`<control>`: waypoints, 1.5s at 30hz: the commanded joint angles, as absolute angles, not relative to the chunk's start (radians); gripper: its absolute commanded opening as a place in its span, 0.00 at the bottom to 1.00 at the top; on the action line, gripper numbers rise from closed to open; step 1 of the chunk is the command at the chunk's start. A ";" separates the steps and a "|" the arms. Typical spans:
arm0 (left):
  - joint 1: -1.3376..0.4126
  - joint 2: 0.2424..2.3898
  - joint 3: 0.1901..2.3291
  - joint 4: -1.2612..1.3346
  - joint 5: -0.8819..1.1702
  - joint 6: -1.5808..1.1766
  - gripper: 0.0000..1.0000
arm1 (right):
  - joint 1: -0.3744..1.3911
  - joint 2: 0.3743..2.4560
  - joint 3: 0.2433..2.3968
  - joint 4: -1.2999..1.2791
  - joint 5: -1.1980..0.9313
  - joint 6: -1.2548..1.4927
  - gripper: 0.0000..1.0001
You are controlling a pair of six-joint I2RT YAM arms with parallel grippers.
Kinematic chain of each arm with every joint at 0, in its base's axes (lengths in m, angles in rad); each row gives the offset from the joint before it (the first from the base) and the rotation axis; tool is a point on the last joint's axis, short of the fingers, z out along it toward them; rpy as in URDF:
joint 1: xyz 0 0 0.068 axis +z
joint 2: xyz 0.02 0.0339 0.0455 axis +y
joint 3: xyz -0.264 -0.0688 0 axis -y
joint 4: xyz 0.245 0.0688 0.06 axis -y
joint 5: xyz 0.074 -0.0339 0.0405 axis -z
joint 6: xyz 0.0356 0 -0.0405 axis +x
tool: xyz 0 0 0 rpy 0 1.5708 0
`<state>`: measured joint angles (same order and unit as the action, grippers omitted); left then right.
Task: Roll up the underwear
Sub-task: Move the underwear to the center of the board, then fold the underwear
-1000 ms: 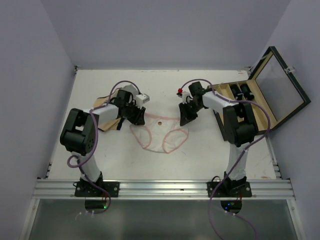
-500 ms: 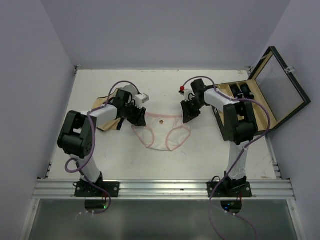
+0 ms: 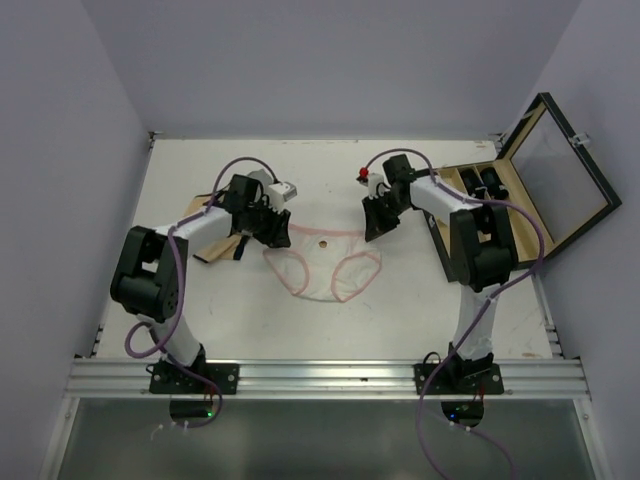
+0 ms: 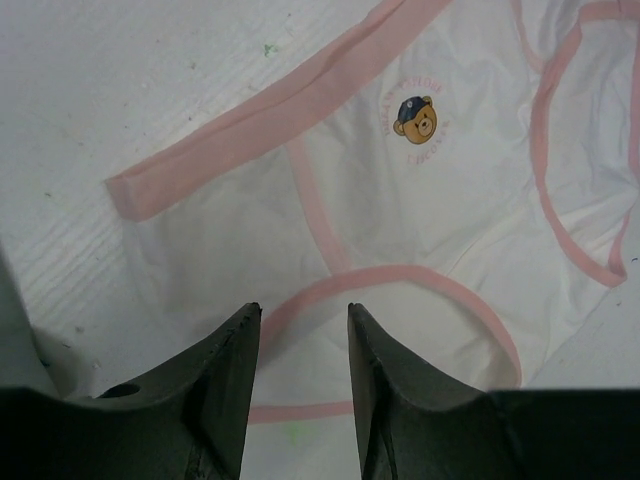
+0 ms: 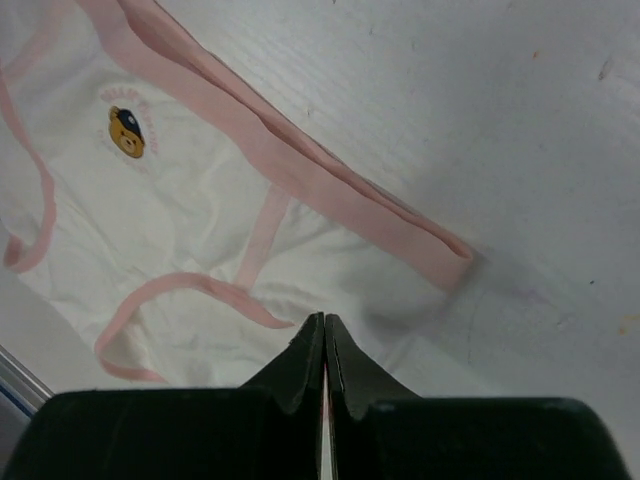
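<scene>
Both sit at the underwear [image 3: 320,265]: left gripper [image 4: 300,318] spread, right gripper [image 5: 324,322] closed, maybe touching.

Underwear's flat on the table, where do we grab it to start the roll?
The underwear's pink waistband, at its end corners: left claw on one, right claw on the other, from above at a slant. It lies flat; the band looks its thickest edge.

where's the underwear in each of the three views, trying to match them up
Top external: the underwear lies flat near the middle of the picture.
Left wrist: it fills the middle and right of the picture.
Right wrist: it fills the left half of the picture.
Shared landmark: the small bear print on the fabric, upper right in the left wrist view and upper left in the right wrist view.
</scene>
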<state>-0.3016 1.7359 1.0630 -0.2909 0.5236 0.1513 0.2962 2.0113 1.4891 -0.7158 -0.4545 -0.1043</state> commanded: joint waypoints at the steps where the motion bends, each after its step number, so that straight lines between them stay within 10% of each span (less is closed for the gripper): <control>1: -0.304 1.782 1.077 -0.313 0.529 0.129 0.43 | 0.298 2.011 1.408 -0.675 -0.468 -0.097 0.01; 12: -0.324 2.069 1.371 -0.385 0.512 0.190 0.41 | 0.375 1.720 0.994 -0.552 -0.573 0.046 0.00; 19: -0.362 2.172 1.620 -0.428 0.689 0.250 0.49 | 0.433 1.499 1.070 -0.525 -0.735 0.149 0.26; 38: -0.345 1.825 1.066 -0.471 0.808 0.275 0.45 | 0.397 1.809 0.958 -0.399 -0.733 0.098 0.06; 45: -0.321 1.940 1.152 -0.508 0.784 0.317 0.45 | 0.472 1.570 0.822 -0.302 -0.931 0.190 0.19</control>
<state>-0.3271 1.8957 1.0954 -0.4896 0.8242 0.2668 0.4320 1.7203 0.8314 -0.3954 -0.7921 0.1268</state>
